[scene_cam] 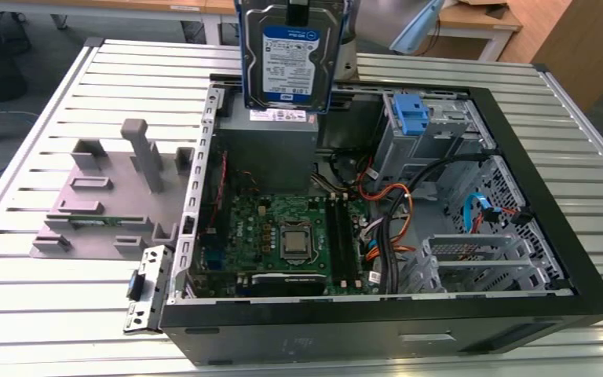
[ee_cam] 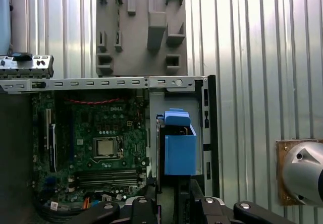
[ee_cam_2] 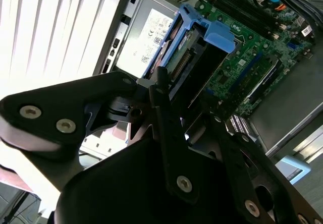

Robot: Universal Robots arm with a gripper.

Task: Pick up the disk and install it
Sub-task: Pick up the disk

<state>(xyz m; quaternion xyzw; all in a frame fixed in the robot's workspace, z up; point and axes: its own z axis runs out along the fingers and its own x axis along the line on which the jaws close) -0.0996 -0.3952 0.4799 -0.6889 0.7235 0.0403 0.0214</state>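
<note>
The disk (scene_cam: 286, 56) hangs upright in the air above the far end of the open computer case (scene_cam: 385, 310), directly over the grey power supply (scene_cam: 270, 140). The gripper (scene_cam: 297, 11) is clamped on the disk's upper end. The exterior view's upper border cuts it off, so little beyond a dark finger is in sight there. In the second wrist view the gripper's black linkage covers the near part of the disk, leaving the connector end free.

There is one disk, framed by one blue carrier (ee_cam: 179, 153). Its single white-and-blue label faces the exterior camera, with print I cannot make out. One bare blue bracket (scene_cam: 411, 114) sits in the case's drive bay, toward the exterior view's right. One motherboard (scene_cam: 280, 236) lies on the case floor, with one processor socket (scene_cam: 294, 238). The power supply carries one white label. Outside the case, on the exterior view's left, one grey moulded fixture (scene_cam: 103, 196) rests on the slatted metal table (scene_cam: 29, 314).
</note>
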